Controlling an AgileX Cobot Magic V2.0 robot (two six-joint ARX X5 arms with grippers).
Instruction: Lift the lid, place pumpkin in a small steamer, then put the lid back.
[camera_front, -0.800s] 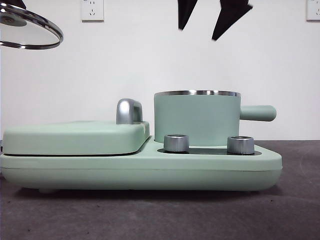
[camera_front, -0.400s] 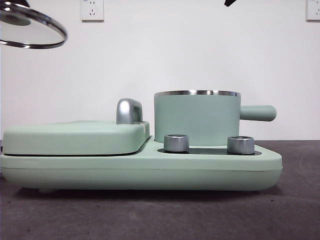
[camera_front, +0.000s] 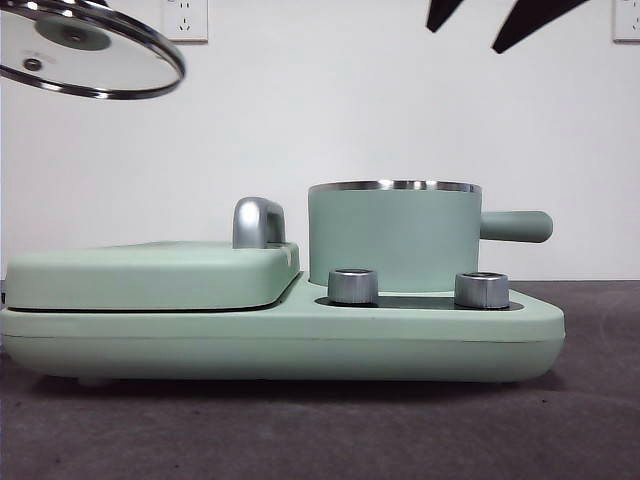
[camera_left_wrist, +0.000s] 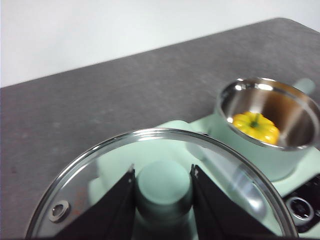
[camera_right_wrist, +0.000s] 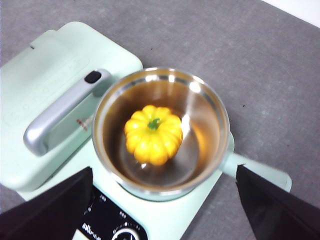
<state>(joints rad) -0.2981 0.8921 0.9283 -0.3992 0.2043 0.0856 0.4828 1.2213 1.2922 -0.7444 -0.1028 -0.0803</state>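
The small glossy yellow ribbed pumpkin (camera_right_wrist: 153, 134) sits inside the mint-green cylindrical steamer pot (camera_front: 394, 238). The left gripper (camera_left_wrist: 162, 187), clenched on the knob, holds the steel-rimmed clear glass lid (camera_front: 92, 55) tilted, high and left of the pot. The right gripper (camera_right_wrist: 165, 210) hangs released above.

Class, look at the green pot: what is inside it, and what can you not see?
Inside the pot sits a yellow pumpkin on the steel floor. The floor right under it is hidden, and the front view shows only the pot's wall.

In the front view the small steamer (camera_front: 394, 236) wall hides the pumpkin (camera_right_wrist: 153, 134); the lid (camera_front: 92, 58), at ten o'clock, is cut by the top edge.
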